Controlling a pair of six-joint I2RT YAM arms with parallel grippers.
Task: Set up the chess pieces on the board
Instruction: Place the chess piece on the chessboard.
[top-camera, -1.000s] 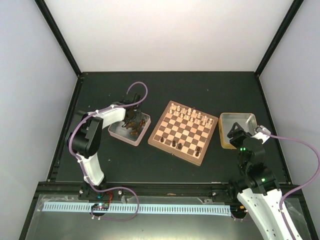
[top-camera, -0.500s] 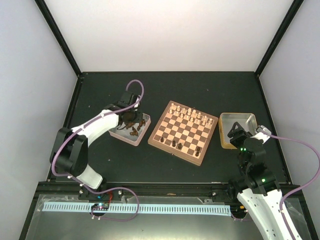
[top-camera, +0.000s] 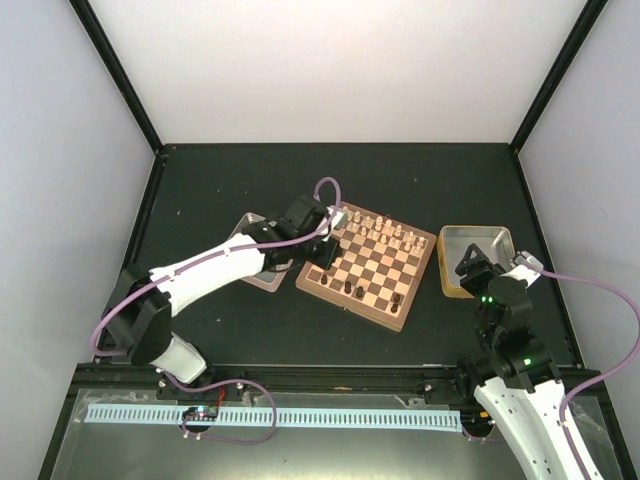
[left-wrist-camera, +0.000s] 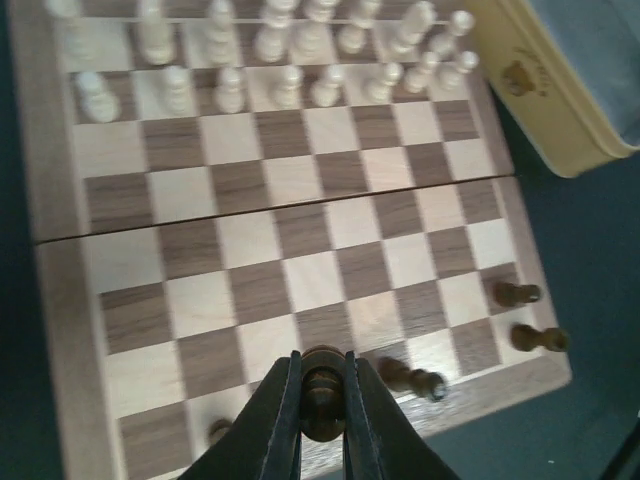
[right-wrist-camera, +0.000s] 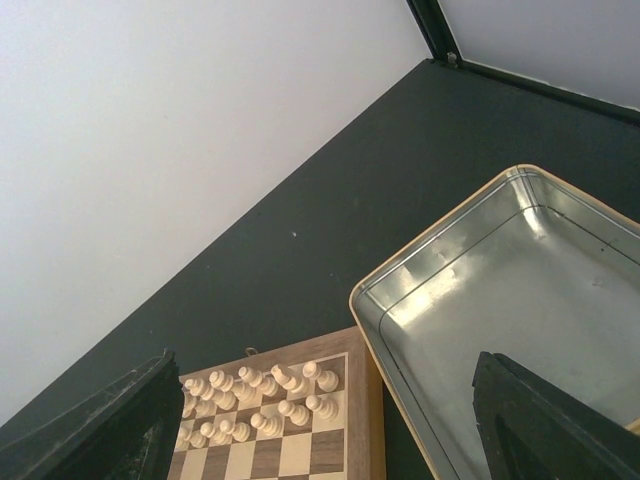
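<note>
Chessman (left-wrist-camera: 322, 392) pinched; left pincer (left-wrist-camera: 321, 374) above board (left-wrist-camera: 300, 281)

Cream-white chessmen (left-wrist-camera: 285, 85) stand in two rows well ahead of the left gripper (left-wrist-camera: 322, 375) — a yellow-walled tray (left-wrist-camera: 545, 100) lies ahead-right.

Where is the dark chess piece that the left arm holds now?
The dark chess piece sits bottom centre of the left wrist view, pinched between the left gripper's fingers, above the board's near rows, just left of another dark piece.
</note>
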